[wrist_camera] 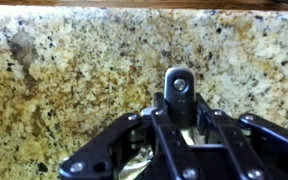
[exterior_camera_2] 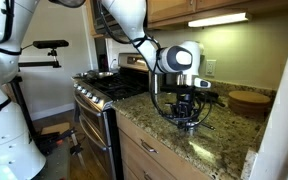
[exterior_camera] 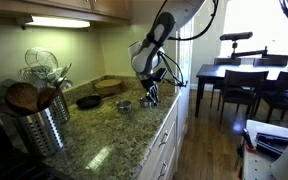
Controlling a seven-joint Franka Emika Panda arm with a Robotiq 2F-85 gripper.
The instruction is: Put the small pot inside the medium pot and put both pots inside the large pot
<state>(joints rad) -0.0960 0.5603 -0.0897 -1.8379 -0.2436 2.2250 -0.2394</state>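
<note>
My gripper (exterior_camera: 149, 97) is low over the granite counter, at its front edge, and also shows in an exterior view (exterior_camera_2: 189, 120). In the wrist view its fingers (wrist_camera: 179, 95) are drawn together, and shiny silver metal of a pot (wrist_camera: 134, 160) shows through the linkage, so it looks shut on a pot rim. I cannot tell which of the three pots this is. That pot glints under the gripper in an exterior view (exterior_camera_2: 190, 126). Another small silver pot (exterior_camera: 124, 105) stands free on the counter, a little away from the gripper. No third pot can be made out.
A black frying pan (exterior_camera: 88, 101) and a wooden board (exterior_camera: 109, 86) lie behind the free pot. A tall steel utensil holder (exterior_camera: 42, 125) with wooden spoons stands near the camera. A stack of round wooden boards (exterior_camera_2: 249, 100) sits at the wall. A stove (exterior_camera_2: 109, 90) adjoins the counter.
</note>
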